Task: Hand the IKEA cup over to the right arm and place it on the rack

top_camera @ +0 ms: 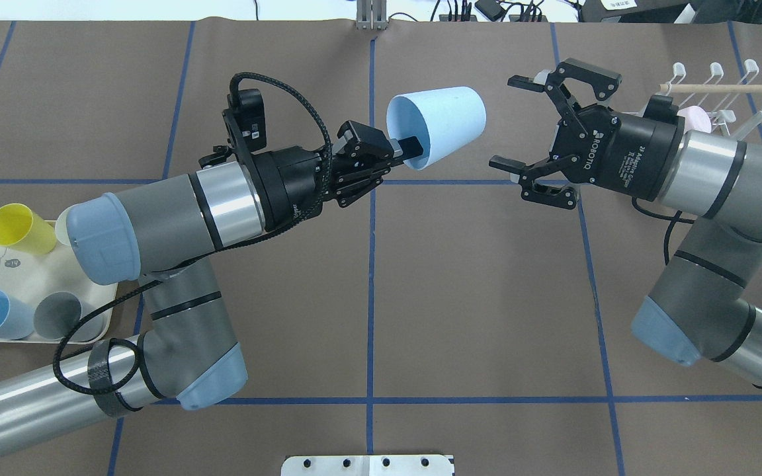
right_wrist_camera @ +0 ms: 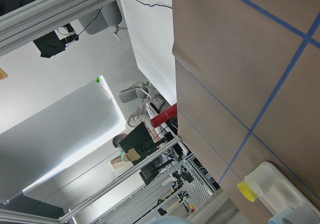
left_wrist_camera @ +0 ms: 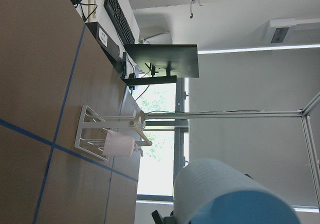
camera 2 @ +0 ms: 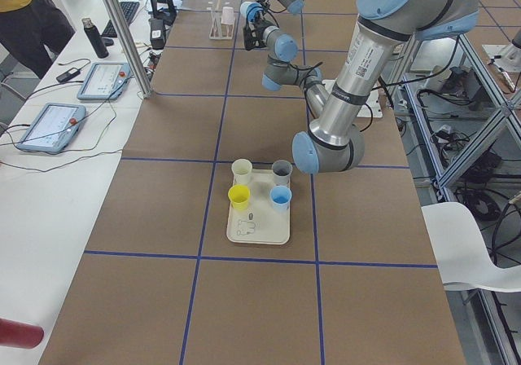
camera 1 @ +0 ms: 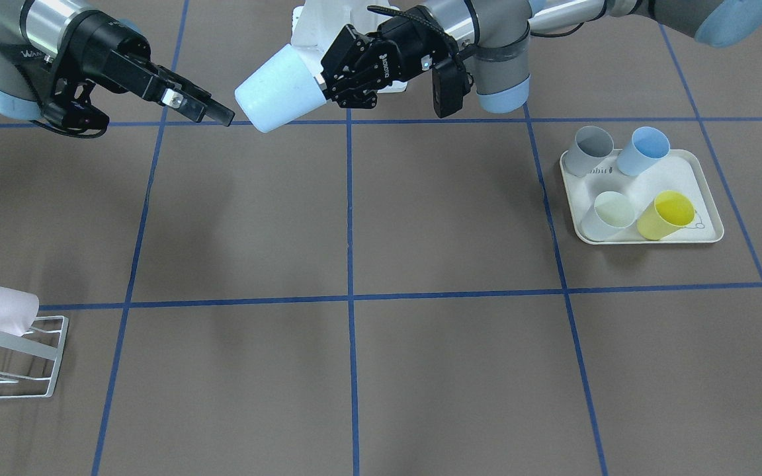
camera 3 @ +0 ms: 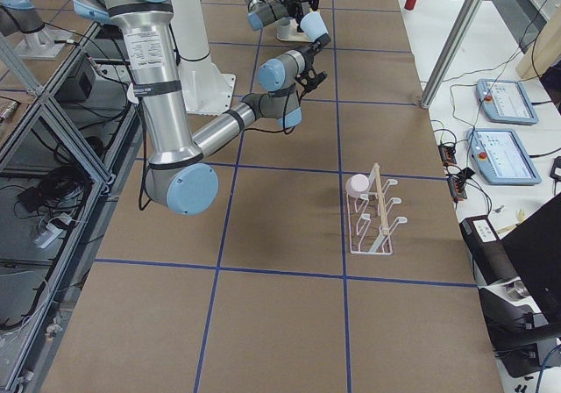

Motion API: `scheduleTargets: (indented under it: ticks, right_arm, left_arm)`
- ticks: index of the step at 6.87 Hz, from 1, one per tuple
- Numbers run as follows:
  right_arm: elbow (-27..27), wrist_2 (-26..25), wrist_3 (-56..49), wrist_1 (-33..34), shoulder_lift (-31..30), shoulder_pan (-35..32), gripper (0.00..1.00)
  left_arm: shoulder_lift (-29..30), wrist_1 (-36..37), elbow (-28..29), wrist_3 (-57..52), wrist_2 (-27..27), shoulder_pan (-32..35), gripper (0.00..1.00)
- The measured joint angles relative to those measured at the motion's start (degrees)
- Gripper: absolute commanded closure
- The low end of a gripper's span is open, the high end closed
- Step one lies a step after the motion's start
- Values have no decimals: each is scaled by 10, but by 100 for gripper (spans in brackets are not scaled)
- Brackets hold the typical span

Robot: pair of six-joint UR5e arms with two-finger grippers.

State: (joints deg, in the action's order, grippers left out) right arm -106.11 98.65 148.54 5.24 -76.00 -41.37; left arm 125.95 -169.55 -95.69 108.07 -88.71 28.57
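The hand-over is judged to be in hand. The light blue cup (top_camera: 444,122) is held on its side in the air by the left gripper (top_camera: 402,151), its fingers closed on the rim, one inside the mouth. The base is pointed at the right gripper (top_camera: 510,122), whose fingers are spread wide, just short of it. Next, those fingers need to be brought around the cup's body and closed before the rim is released. The rack (top_camera: 718,87) is seen behind that gripper's wrist.
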Motion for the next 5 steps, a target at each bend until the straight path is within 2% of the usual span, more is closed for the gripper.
scheduleTargets:
  ticks: [5]
  right_arm:
    - [-1,-5,-1,5,9,3,0]
  left_arm:
    - [20,13,10,0,1,-11,100]
